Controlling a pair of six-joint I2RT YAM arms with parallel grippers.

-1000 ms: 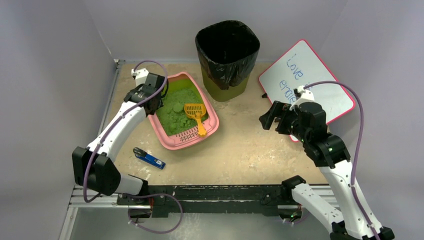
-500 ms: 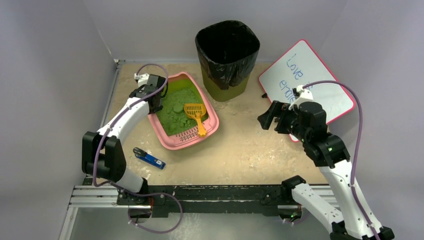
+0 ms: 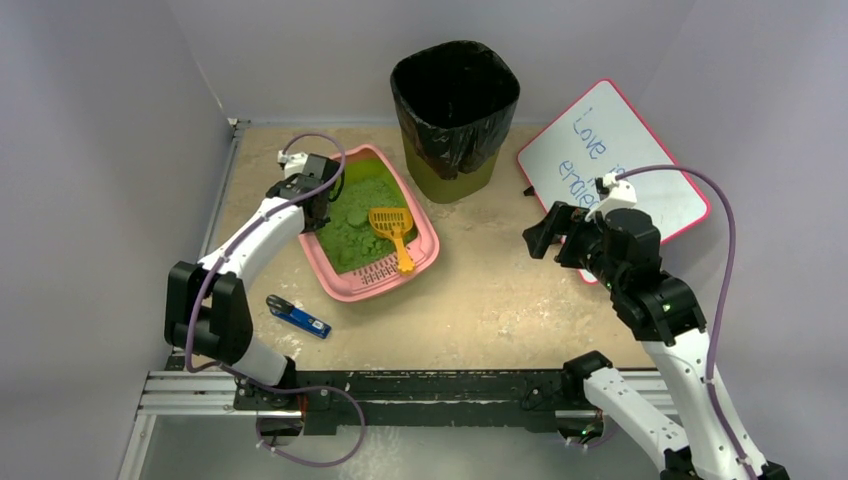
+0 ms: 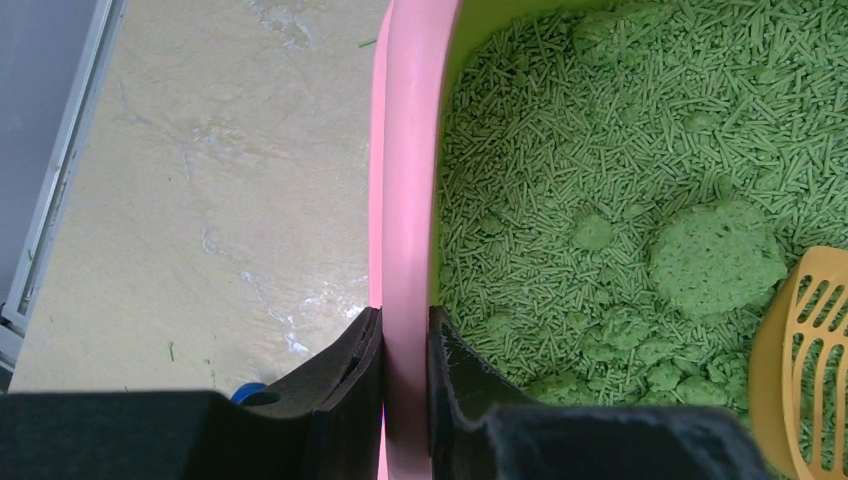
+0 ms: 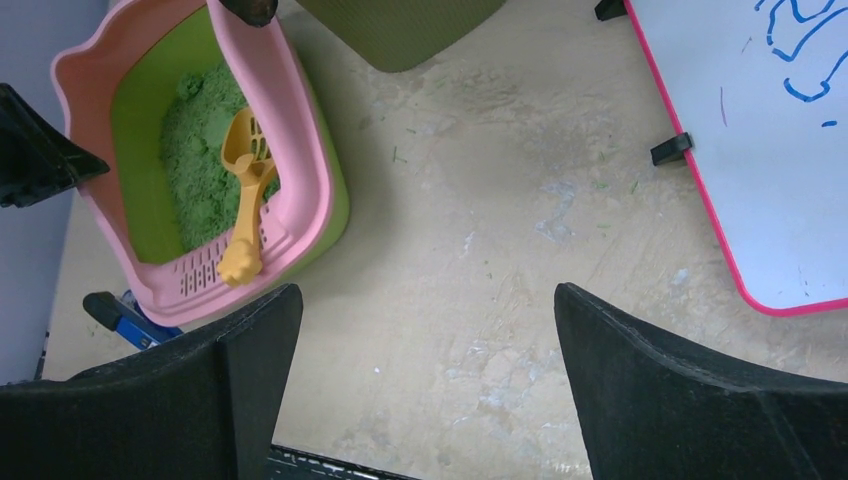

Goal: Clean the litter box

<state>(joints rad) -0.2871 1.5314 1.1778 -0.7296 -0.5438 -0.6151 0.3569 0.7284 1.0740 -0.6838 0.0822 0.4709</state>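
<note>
Both jaws of the left gripper (image 4: 405, 325) are clamped on the pink side wall of the litter box (image 3: 380, 272), probably to shift it on the counter (image 3: 480, 290) beside the olive bin (image 3: 455, 110). The right gripper (image 5: 425, 300) hangs wide open and empty, likely meant for the yellow scoop (image 3: 390, 225) lying in the litter.

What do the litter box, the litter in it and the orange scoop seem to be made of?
The litter box looks like moulded plastic: pink, smooth, a soft sheen on its rounded rim. The litter is matt green pellets, short thin sticks with some pressed clumps; their material is unclear. The scoop is likely hard plastic: orange-yellow, one piece with slots.
</note>
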